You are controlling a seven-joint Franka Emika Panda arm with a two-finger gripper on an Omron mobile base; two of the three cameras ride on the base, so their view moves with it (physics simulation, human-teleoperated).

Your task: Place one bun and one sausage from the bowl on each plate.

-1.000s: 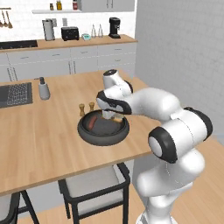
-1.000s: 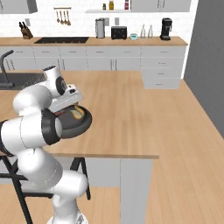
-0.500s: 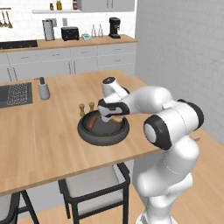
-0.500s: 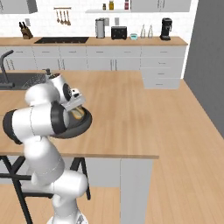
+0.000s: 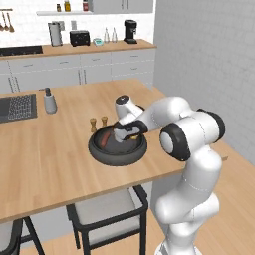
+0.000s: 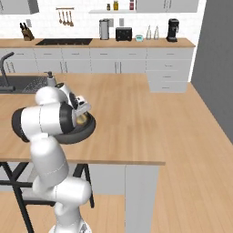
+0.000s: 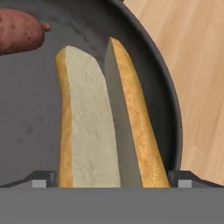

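The jaws (image 7: 112, 178) stand wide apart, low over the bowl (image 5: 117, 147), one fingertip (image 7: 43, 178) on each side of a bun (image 7: 98, 127) and holding nothing — the hand view looks straight down on it. The bun lies split open along its length, pale cut faces up, tan-yellow crust on the outer edges, its near end running between the two fingertips; whether the tips touch the crust I cannot tell. It rests on the dark floor of the bowl, close to the curved rim on the right of the hand view. Beyond the bun's far end, at the upper left of that view, lies a reddish-brown sausage (image 7: 19, 30), apart from the bun.

In the left base view the bowl sits on the wooden worktop (image 5: 45, 154) near its front right edge, with the sausage showing as a red streak on the bowl's left side and the hand hanging over the middle. Two small wooden shakers (image 5: 98, 122) stand just behind the bowl — close to its far rim. A grey dispenser (image 5: 49, 101) stands further left and back, beside the sink.
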